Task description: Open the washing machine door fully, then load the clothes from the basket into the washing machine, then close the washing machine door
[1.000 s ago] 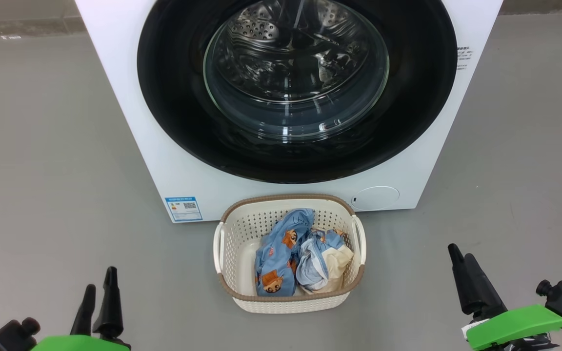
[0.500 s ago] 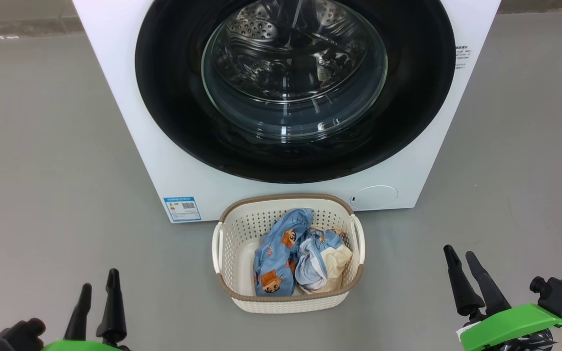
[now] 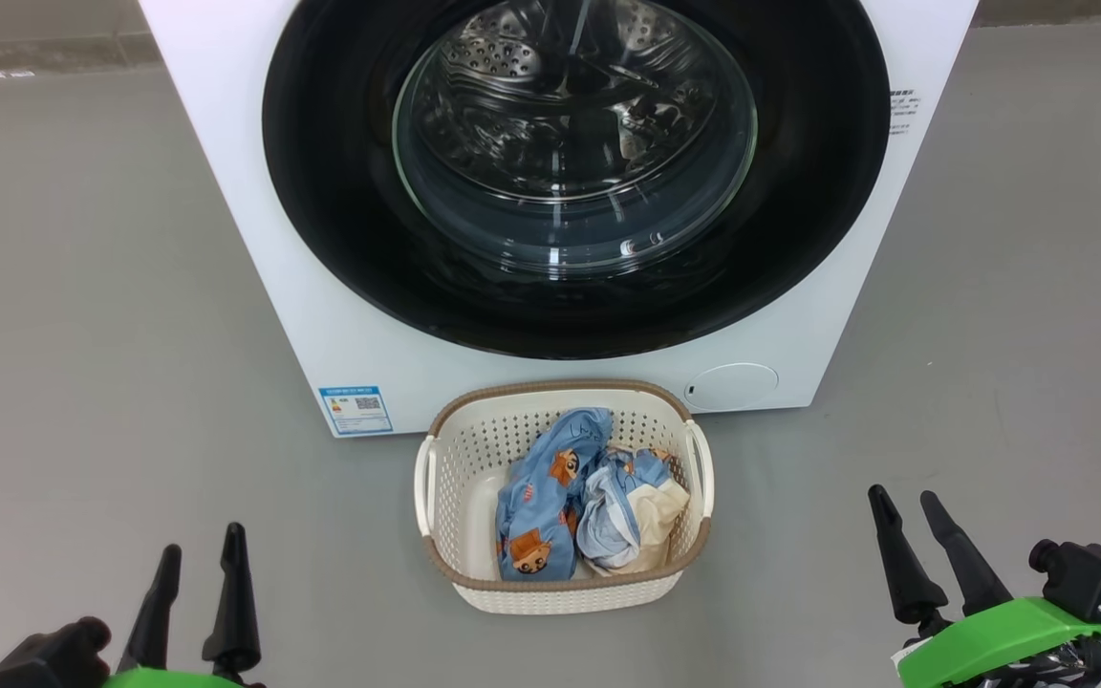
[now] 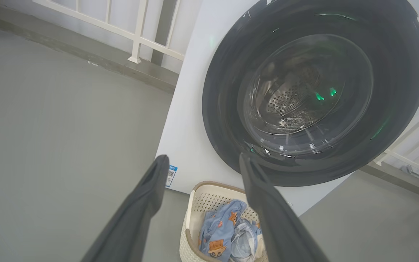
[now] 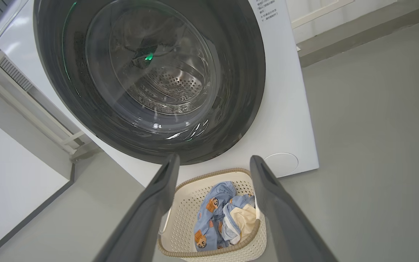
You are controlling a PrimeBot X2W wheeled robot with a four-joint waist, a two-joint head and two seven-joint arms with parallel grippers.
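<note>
The washer [image 3: 350, 354] is white, its door [image 3: 321, 191] ringed glossy black. The basket [image 3: 474, 449] is cream, brown-rimmed; the clothes [image 3: 536, 506] are light blue with orange-brown animals.

Left claw [image 3: 204, 540] and right claw [image 3: 902, 493] — both parted, empty, held low.

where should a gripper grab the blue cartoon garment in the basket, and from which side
Best bet: pinch the raised fold of the light-blue garment, coming down from above: the basket walls close off every side, and the cloth humps up toward the open top.
</note>
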